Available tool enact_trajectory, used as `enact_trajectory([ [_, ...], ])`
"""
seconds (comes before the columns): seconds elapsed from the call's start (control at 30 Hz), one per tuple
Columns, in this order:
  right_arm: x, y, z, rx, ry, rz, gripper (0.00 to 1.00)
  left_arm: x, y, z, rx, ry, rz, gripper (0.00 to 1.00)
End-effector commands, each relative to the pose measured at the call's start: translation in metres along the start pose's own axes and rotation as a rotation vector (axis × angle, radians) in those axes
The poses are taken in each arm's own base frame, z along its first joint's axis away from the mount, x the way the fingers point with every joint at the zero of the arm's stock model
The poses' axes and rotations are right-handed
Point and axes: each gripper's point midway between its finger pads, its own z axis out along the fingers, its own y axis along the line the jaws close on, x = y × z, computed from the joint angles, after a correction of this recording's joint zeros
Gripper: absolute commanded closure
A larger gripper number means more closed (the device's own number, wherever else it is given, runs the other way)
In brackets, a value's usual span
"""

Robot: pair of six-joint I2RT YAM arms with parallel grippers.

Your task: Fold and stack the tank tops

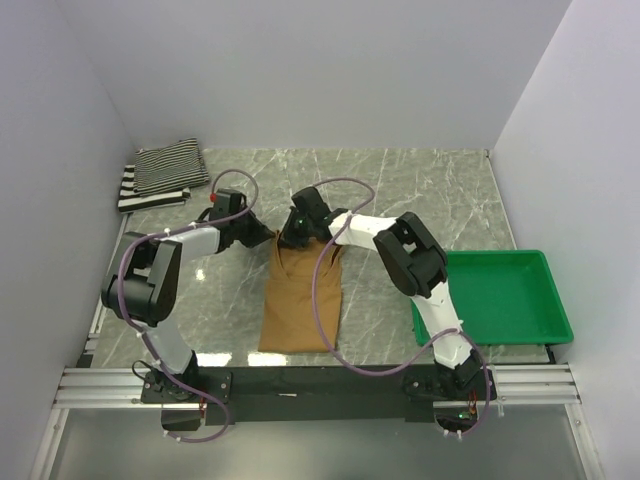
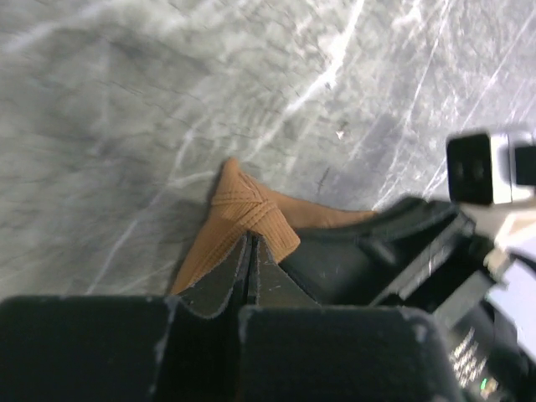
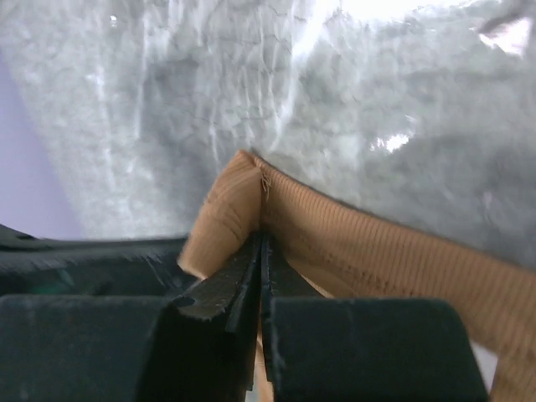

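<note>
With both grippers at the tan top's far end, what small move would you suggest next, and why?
Probably lift both together a little: the left gripper and right gripper are each shut on a strap of the tan tank top, which lies flat.

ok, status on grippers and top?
Left gripper, right gripper: each shut on a strap of the plain tan-brown cloth tank top. Striped cloth tops piled far left, clear of it.
</note>
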Motion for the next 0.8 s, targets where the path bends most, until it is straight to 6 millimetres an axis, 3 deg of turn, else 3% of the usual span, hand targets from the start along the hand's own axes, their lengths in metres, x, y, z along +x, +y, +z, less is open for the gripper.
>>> enact_trajectory([
  [0.0, -0.021, 0.012, 0.0, -0.074, -0.016, 0.052, 0.91, 0.001, -0.022, 0.004, 0.065, 0.002, 0.019, 0.99],
  [0.2, -0.043, 0.012, -0.017, -0.132, -0.036, 0.087, 0.87, 0.009, -0.022, 0.016, 0.052, 0.028, 0.033, 0.99],
  [0.37, -0.064, 0.014, -0.037, -0.128, -0.083, 0.09, 0.78, 0.009, -0.017, 0.027, 0.018, 0.03, 0.031, 0.99],
  [0.6, -0.092, 0.027, -0.063, -0.171, -0.125, 0.067, 0.71, 0.011, -0.021, 0.038, -0.009, 0.028, 0.087, 0.98],
  [0.7, -0.099, 0.021, -0.077, -0.129, -0.147, 0.056, 0.71, 0.009, -0.03, 0.037, 0.005, 0.011, 0.108, 0.93],
  [0.73, -0.107, 0.024, -0.09, -0.125, -0.179, 0.052, 0.71, 0.01, -0.033, 0.037, 0.005, 0.01, 0.116, 0.92],
  [0.77, -0.107, 0.012, -0.093, -0.08, -0.199, 0.058, 0.71, 0.01, -0.036, 0.037, 0.007, 0.005, 0.121, 0.9],
])
